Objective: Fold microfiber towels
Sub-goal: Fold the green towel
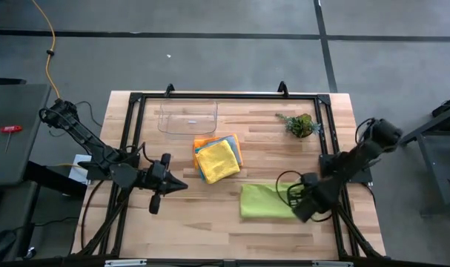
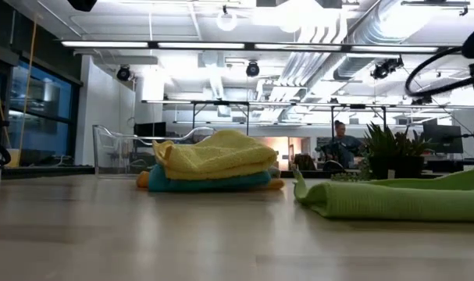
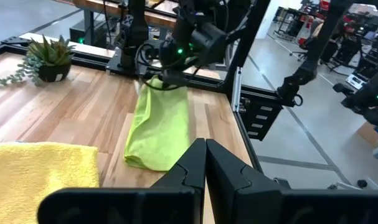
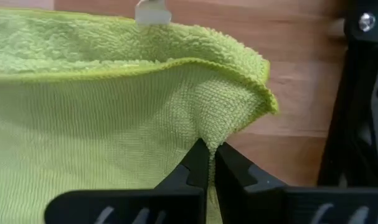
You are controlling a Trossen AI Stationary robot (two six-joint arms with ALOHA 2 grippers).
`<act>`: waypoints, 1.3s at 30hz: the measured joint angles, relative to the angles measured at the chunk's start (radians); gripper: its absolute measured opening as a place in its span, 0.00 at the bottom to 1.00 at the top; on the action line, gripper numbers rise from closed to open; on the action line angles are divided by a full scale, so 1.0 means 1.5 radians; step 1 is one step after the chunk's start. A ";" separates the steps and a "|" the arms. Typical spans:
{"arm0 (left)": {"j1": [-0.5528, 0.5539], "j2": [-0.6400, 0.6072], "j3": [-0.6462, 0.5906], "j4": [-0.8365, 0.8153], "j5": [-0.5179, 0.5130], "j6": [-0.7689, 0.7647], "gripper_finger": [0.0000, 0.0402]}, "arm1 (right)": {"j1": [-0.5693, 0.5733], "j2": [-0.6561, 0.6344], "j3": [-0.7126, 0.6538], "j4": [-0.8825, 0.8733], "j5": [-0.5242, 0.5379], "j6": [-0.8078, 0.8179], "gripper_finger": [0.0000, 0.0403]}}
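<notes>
Lime green microfiber towel (image 4: 101, 106) is pinched at one edge by my right tool (image 4: 207, 163), fingers clenched on the cloth w/ a bit of fabric bunched between the tips. Right tool (image 1: 302, 202) sits at the right side of the light wooden worktop (image 1: 180, 215), towel (image 1: 265, 201) lying folded flat just beside it, toward the middle. Left tool (image 1: 174, 185) hovers over the worktop's left part, well apart from the towel; fingers (image 3: 187, 167) clenched together, grasping nothing. Btwn the two, nearer the middle, a stack of folded towels: yellow microfiber towel (image 1: 216, 160) on top, teal towel (image 2: 205, 181) under it, orange towel (image 1: 201, 141) edge showing at the bottom. Clear plastic tray (image 1: 187, 117) stands just behind the stack. Small dark-green leafy plant sprig (image 1: 299, 124) at the back right.
</notes>
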 joint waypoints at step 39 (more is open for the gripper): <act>0.000 0.000 0.000 0.000 -0.033 -0.006 0.00 | -0.115 0.098 0.175 0.265 0.245 -0.161 0.00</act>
